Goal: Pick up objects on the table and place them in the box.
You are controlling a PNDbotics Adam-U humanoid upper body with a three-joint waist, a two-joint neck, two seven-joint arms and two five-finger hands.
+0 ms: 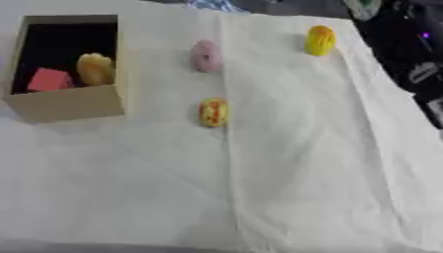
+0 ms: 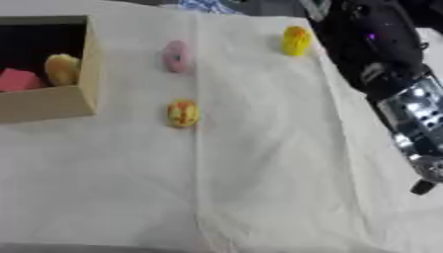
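An open cardboard box (image 1: 69,104) stands at the left on the white cloth. It holds a pink block (image 1: 49,80) and a yellow lumpy item (image 1: 95,69). On the cloth lie a pink round piece (image 1: 205,56), a yellow piece (image 1: 320,40) at the far right, and a yellow-and-red piece (image 1: 213,112) nearer the middle. My right arm (image 2: 389,64) comes down the right side, black with a silver section, apart from all three pieces. Its lower end (image 2: 422,187) shows as a dark tip at the right edge; the hand itself is cut off. No left hand shows.
The white cloth (image 1: 286,188) covers the table, with a crease running down its middle. Dark clutter and something blue (image 1: 212,5) lie beyond the far edge. The cloth's front half carries nothing.
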